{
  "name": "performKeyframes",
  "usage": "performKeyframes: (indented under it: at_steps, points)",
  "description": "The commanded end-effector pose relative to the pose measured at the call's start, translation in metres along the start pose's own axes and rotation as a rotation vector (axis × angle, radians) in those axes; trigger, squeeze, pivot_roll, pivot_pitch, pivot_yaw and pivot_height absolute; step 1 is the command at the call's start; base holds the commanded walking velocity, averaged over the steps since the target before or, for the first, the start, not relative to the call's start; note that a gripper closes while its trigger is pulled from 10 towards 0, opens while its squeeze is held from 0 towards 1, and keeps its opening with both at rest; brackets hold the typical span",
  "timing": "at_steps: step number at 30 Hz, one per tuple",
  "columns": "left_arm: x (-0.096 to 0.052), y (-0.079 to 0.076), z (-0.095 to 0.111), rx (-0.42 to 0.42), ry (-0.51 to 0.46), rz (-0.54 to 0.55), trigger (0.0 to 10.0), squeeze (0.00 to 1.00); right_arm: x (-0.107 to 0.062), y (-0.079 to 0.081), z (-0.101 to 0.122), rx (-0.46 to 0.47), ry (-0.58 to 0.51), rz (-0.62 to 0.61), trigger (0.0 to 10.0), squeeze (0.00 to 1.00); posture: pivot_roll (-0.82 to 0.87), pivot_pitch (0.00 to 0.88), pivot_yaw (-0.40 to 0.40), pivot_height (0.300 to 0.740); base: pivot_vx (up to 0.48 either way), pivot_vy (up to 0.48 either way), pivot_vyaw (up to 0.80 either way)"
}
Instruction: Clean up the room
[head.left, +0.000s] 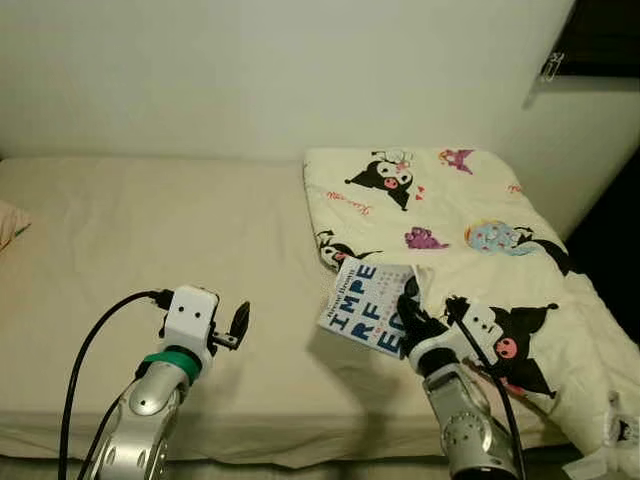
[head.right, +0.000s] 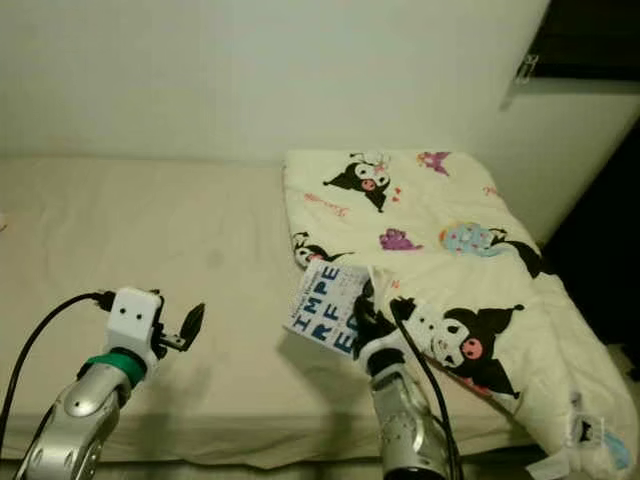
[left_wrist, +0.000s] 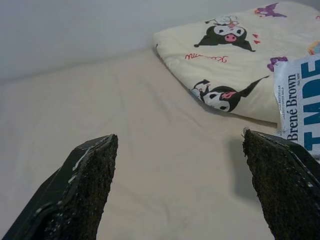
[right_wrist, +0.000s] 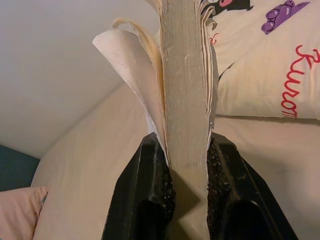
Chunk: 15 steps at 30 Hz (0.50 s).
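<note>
A white paperback book (head.left: 368, 306) with big blue letters is held above the bed's front part, beside the folded blanket. My right gripper (head.left: 412, 318) is shut on the book's lower edge; in the right wrist view the two black fingers (right_wrist: 152, 185) clamp the page block (right_wrist: 186, 90), with a loose cover curling off. My left gripper (head.left: 238, 322) hovers open over the bare mattress, left of the book. Its spread fingertips (left_wrist: 87, 185) frame the sheet, with the book's front cover at the edge.
A cream mattress (head.left: 150, 240) runs along the white wall. A folded cartoon-print blanket (head.left: 450, 215) lies on its right half and drapes over the front right corner. A pink pillow corner (head.left: 8, 225) sits at the far left. A dark gap lies to the right.
</note>
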<state>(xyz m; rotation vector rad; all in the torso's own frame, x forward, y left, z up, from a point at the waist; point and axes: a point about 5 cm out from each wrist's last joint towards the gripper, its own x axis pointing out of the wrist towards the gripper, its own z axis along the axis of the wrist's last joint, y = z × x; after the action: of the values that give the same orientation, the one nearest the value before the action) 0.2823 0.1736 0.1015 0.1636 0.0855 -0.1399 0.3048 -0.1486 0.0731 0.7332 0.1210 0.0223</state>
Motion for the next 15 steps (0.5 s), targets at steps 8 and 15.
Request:
performKeyframes:
  at_steps: [8,15]
  points:
    - [-0.0012,0.0023,-0.0045,-0.021,0.03,0.015,10.0,0.0,-0.0005,0.0031,-0.0054,0.038,-0.016,-0.008,10.0,0.0,0.15,0.0,0.024,0.697,0.0,0.183,0.0]
    - [-0.0016,0.0016,-0.0047,-0.024,0.032,0.015,10.0,0.0,0.0005,0.0036,-0.0062,0.034,-0.01,-0.007,10.0,0.0,0.15,0.0,0.021,0.697,0.0,0.449,0.0]
